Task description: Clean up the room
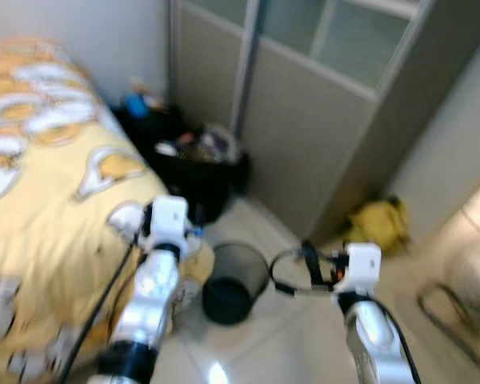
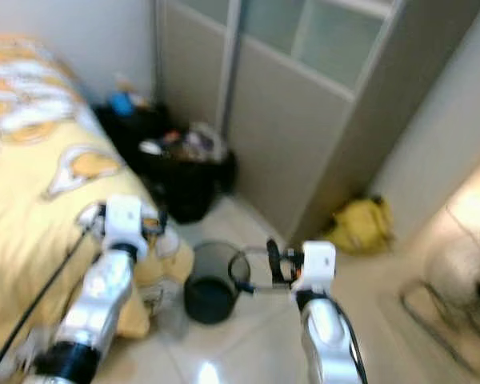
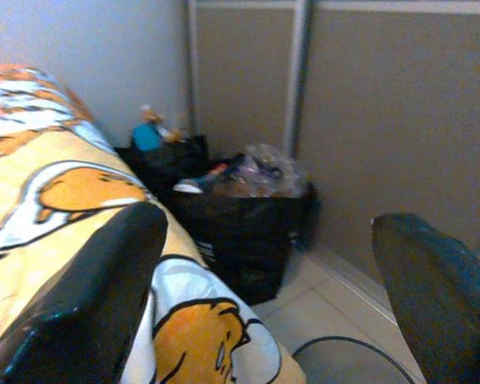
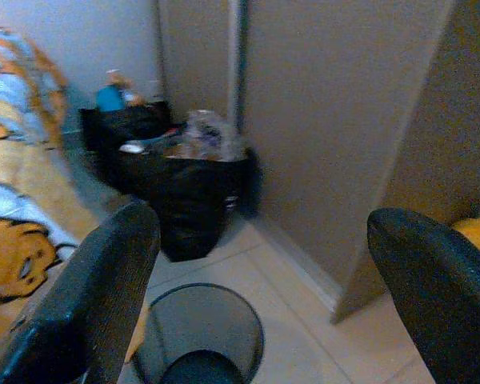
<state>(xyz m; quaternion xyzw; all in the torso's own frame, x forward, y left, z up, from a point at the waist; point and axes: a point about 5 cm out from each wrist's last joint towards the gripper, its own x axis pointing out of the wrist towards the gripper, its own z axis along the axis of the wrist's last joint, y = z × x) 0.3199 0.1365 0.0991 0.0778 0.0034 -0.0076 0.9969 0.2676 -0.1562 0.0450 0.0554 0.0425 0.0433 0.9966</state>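
A black mesh wastebasket (image 1: 232, 284) stands on the pale tiled floor between my two arms, close to the bed's corner. Behind it sit open black bags (image 1: 196, 172) stuffed with mixed rubbish, against the wall and the wardrobe. A yellow bag (image 1: 378, 224) lies on the floor at the wardrobe's right end. My left gripper (image 3: 268, 224) is open and holds nothing, hovering over the bed's edge and facing the black bags (image 3: 240, 216). My right gripper (image 4: 262, 220) is also open and holds nothing, to the right of the wastebasket (image 4: 198, 332). The eye views are blurred.
A bed with a yellow cartoon-print cover (image 1: 48, 176) fills the left side. Grey sliding wardrobe doors (image 1: 320, 136) close off the back. A blue item (image 1: 136, 104) sits on the far black bag. A dark wire stand (image 1: 456, 316) lies at the right on the floor.
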